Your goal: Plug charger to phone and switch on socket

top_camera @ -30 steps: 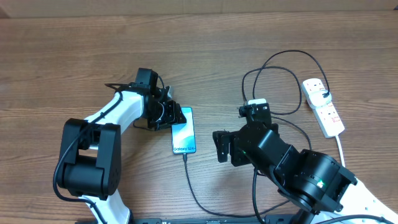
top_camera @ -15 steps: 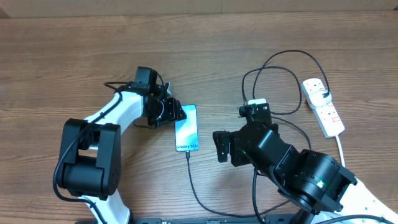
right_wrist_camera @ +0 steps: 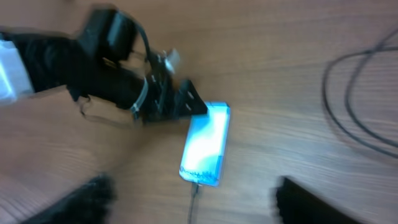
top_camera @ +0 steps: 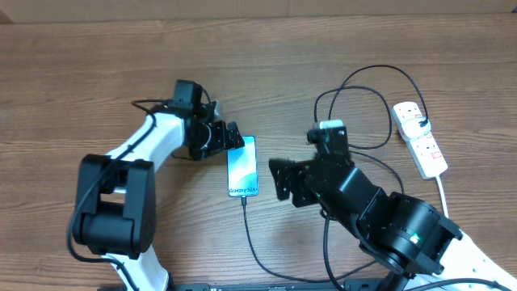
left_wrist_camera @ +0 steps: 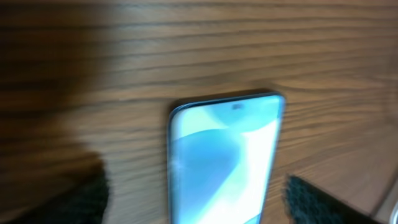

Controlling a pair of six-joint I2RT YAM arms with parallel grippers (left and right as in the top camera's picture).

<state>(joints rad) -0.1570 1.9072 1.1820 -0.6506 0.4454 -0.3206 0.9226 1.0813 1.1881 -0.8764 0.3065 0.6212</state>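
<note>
The phone (top_camera: pixel 242 166) lies flat on the wooden table, its blue screen lit; it also shows in the left wrist view (left_wrist_camera: pixel 224 162) and the right wrist view (right_wrist_camera: pixel 206 144). The charger cable (top_camera: pixel 254 242) runs from the phone's near end, its tip in the phone's port (right_wrist_camera: pixel 196 185), and loops (top_camera: pixel 363 89) towards the socket (top_camera: pixel 420 139), a white power strip at the right with a black plug in it. My left gripper (top_camera: pixel 232 139) is open at the phone's far end, not holding it. My right gripper (top_camera: pixel 280 179) is open and empty, right of the phone.
The white cord (top_camera: pixel 446 198) of the power strip runs down the right side. Cable loops (top_camera: pixel 380 153) lie between my right arm and the strip.
The left gripper has let go of the phone's far end and drawn back a little. The right gripper has moved left and up, closer to the phone. The phone has shifted slightly right.
</note>
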